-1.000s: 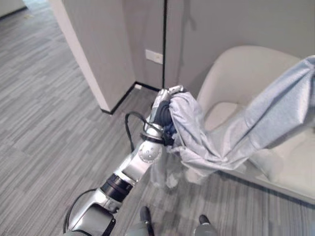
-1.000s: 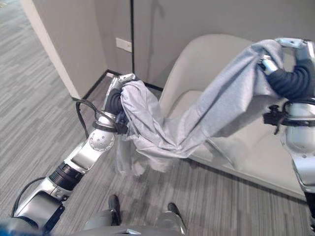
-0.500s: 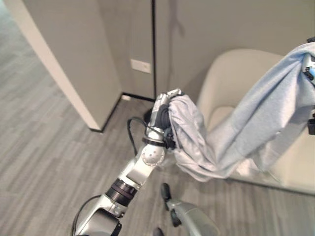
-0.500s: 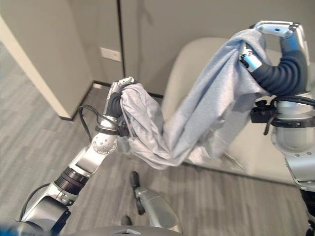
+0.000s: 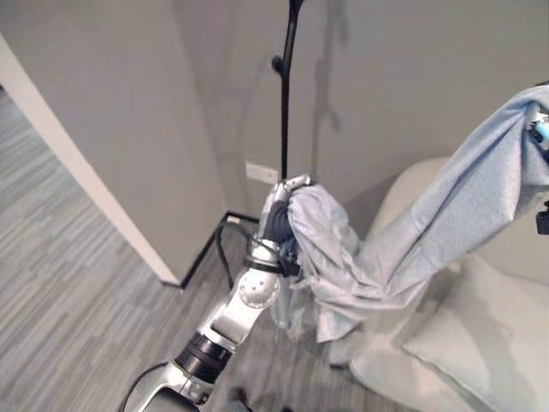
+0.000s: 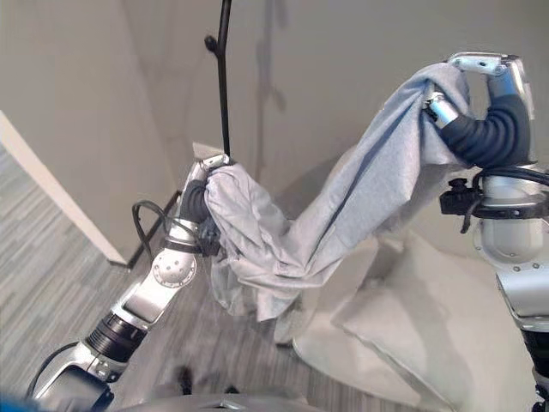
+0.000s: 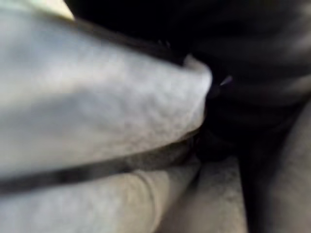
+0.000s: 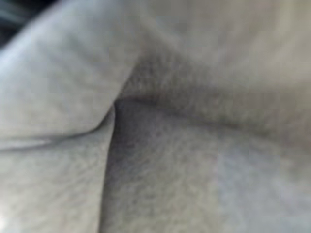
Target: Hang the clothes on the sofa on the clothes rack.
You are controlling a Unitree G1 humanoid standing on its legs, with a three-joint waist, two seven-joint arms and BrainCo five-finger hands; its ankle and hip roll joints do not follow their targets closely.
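Between both raised hands, a pale grey soft cotton garment [image 6: 343, 215] is being held stretched above the cream upholstered sofa [image 6: 403, 335]. The left hand [image 6: 199, 184] and right hand [image 6: 485, 81] are apparently being kept clenched in the cloth. Next, carrying toward the thin black metal clothes rack [image 5: 286, 94] is being called for.

Garment [image 6: 343, 206] slung between left robot hand [image 6: 199, 193] and right robot hand [image 6: 480, 103]; clothes rack pole [image 6: 225, 77] far behind the left; sofa [image 6: 412, 326] near right, below the garment.

Grey garment [image 8: 160, 145] folds (very close)
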